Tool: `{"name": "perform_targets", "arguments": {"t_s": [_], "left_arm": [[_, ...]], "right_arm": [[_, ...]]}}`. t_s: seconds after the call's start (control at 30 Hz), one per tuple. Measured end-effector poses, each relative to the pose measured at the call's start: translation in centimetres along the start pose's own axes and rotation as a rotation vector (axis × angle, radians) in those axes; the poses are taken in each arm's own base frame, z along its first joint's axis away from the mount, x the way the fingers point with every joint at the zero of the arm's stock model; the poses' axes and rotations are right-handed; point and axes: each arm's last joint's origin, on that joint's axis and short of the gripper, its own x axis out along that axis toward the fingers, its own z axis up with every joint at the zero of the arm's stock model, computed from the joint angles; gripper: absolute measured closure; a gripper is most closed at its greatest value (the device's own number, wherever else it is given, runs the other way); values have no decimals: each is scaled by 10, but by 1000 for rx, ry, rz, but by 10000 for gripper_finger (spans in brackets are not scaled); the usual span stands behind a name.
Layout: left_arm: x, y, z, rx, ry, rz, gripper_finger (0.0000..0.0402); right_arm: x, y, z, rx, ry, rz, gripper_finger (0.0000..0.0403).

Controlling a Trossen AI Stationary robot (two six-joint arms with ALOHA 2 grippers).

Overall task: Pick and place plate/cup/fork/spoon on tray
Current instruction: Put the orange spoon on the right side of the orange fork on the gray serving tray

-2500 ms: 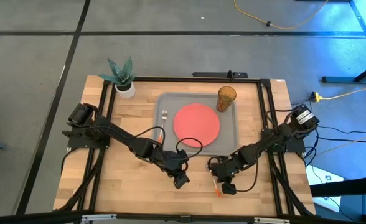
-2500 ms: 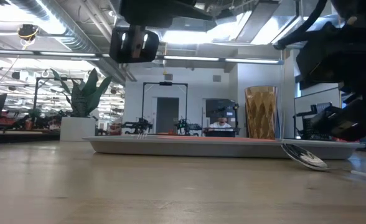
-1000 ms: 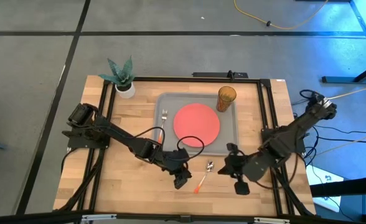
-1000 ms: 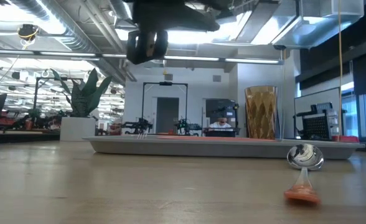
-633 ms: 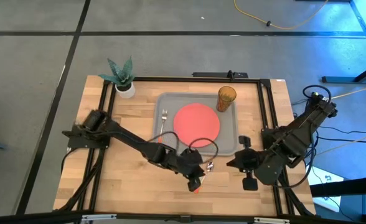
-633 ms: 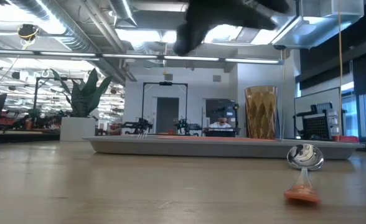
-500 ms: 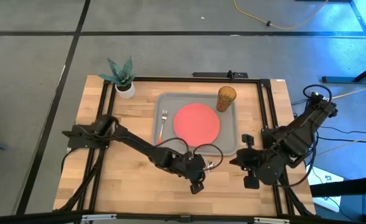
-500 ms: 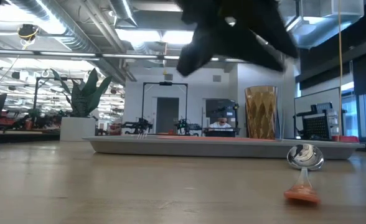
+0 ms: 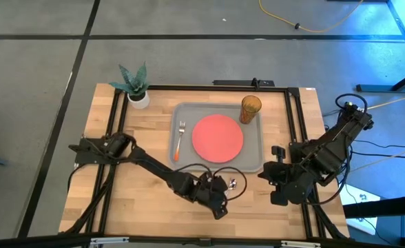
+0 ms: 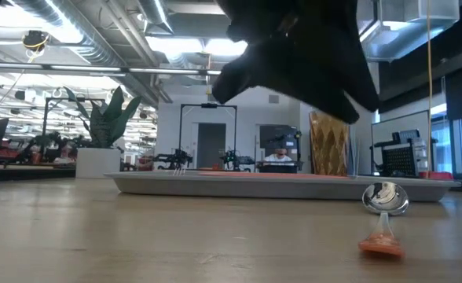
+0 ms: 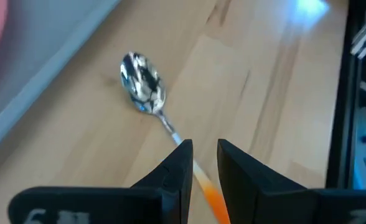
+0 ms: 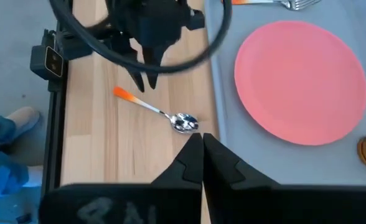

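The left wrist view shows the left tool point(image 11: 202, 163) narrowly parted over the spoon point(image 11: 147, 93); the tray point(image 9: 254, 148) holds plate point(image 9: 217, 137), cup point(image 9: 250, 108), fork point(image 9: 179, 138).

The right gripper point(image 9: 279, 186) pulled back to the table's right edge, fingers closed. The spoon now lies flat on the wood, away from it. The left gripper point(image 11: 201, 163) moved over the spoon's orange handle, its fingers a little apart, one on each side.
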Motion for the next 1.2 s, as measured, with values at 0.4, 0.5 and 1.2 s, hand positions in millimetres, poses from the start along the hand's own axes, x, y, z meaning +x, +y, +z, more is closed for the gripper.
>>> {"name": "perform_targets", "arguments": {"t_s": [0.4, 0.5, 1.2], "left_arm": [[31, 0, -26, -57, -27, 39, 335], [36, -1, -29, -63, -32, 20, 335], [43, 10, -22, -123, -97, 90, 335]], "right_arm": [[0, -2, -1, -18, -4, -36, 402], [0, -2, -1, -23, -3, -36, 402], [0, -3, -2, -30, 1, -39, 402]]}}
